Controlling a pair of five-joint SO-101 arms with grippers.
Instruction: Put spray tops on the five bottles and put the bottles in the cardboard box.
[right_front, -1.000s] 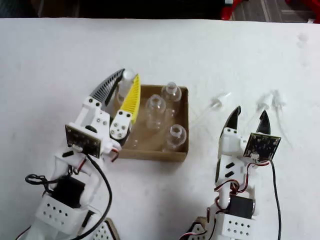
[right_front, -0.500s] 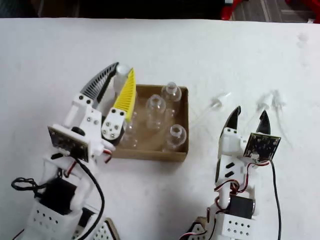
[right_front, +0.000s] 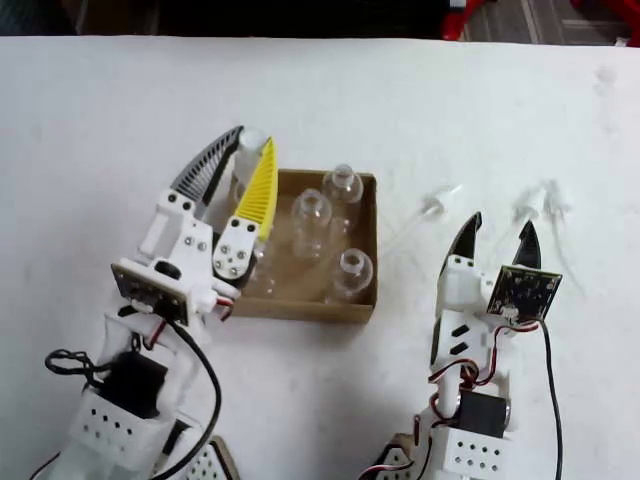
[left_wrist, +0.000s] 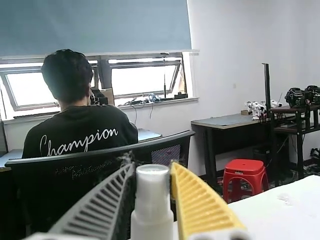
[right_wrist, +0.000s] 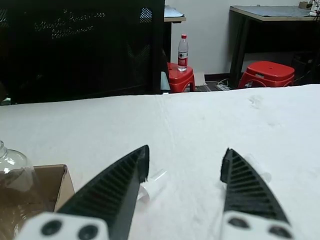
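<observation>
grips a bottle (right_front: 246, 165) with the left end effector (right_front: 254, 140): dark ribbed finger (right_front: 205, 170) on one side, yellow finger (right_front: 262, 190) on the other, drawn in narrow against the bottle. carries a white spray top (left_wrist: 151, 175) on that bottle, standing up between the 2 fingers in the left wrist view. holds it at the far left corner of the cardboard box (right_front: 368, 240), about over the box wall; cannot tell whether touching the wall or clear of it.

on the white counter (right_front: 100, 100), about midway between the left and right edges: the box, open side up. inside it, 4 clear bottles without tops: 1 in the far right corner (right_front: 344, 183), 1 just beside that toward the box's middle (right_front: 311, 210), 1 in the near right corner (right_front: 352, 265), 1 in the near left part, partly hidden by the left end effector.

toward the right edge from the box: the right end effector (right_front: 497, 232), spread wide around nothing, tips aimed at the far edge. beyond those tips, loose spray tops lying on the counter: 1 between box and end effector (right_front: 435, 205), 2 more close together nearer the right edge (right_front: 530, 207) (right_front: 552, 200).
</observation>
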